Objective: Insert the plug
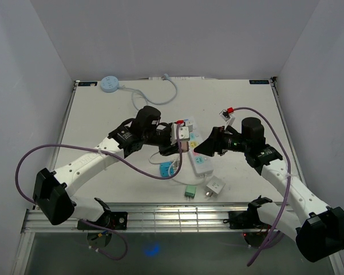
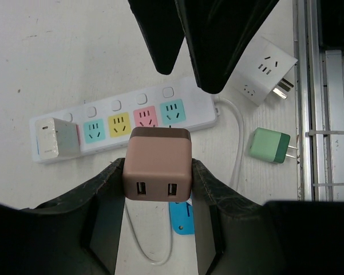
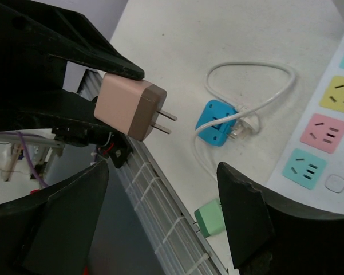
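The left gripper (image 2: 157,184) pinches a pinkish-brown USB charger (image 2: 157,154) by its two sides, one finger pressed flat against each. Its two USB ports face the left wrist camera. From the right wrist camera its two flat prongs (image 3: 166,121) stick out bare, touching nothing. The charger is held up off the table (image 1: 103,123), apart from the white power strip (image 2: 120,106). In the left wrist view it sits in line with the strip's pink and teal sockets.

The strip has five sockets in a row. A white charger (image 2: 56,137) is plugged into the one at the far end. The teal, yellow, pink and teal faces next to it show their slots uncovered.

The right gripper (image 3: 163,166) has its fingers spread wide and holds nothing. It hangs over the strip, facing the left gripper.

On the table beside the strip lie a blue adapter (image 3: 217,121) among loops of white cable, a green plug (image 2: 269,145) and a white adapter (image 2: 263,71).
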Available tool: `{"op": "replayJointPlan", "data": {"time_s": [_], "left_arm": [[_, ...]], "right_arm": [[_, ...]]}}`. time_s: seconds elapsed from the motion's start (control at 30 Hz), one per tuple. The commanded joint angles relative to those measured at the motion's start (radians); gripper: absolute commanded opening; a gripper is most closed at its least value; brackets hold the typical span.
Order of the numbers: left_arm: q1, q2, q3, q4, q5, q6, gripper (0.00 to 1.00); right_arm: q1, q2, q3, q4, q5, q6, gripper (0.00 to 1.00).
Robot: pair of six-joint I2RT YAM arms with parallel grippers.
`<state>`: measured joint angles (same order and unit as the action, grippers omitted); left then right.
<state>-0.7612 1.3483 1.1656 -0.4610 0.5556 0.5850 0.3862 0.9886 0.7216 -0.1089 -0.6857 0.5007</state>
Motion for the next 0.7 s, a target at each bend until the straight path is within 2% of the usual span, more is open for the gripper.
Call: {"op": "replayJointPlan", "data": {"time_s": [0.0, 0.17, 0.33, 0.5, 0.67], "left_arm": [[0.000, -0.060, -0.032, 0.070, 0.069, 0.018, 0.00], [0.000, -0.093, -0.044, 0.087, 0.107, 0.015, 0.00], [0.000, -0.127, -0.072, 0.111, 0.125, 0.021, 0.00], [0.000, -0.184, -0.121, 0.186, 0.159, 0.013, 0.00], [-0.001, -0.216, -0.152, 0.229, 0.175, 0.003, 0.00]], "right_arm": [[-0.001, -0.037, -0.062, 0.234, -0.136, 0.119, 0.81], [0.000, -0.021, -0.074, 0.311, -0.164, 0.203, 0.85], [-0.001, -0.024, -0.094, 0.347, -0.163, 0.217, 0.90], [-0.001, -0.025, -0.146, 0.529, -0.207, 0.333, 0.90], [-0.001, -0.031, -0.160, 0.604, -0.232, 0.378, 0.89]]}}
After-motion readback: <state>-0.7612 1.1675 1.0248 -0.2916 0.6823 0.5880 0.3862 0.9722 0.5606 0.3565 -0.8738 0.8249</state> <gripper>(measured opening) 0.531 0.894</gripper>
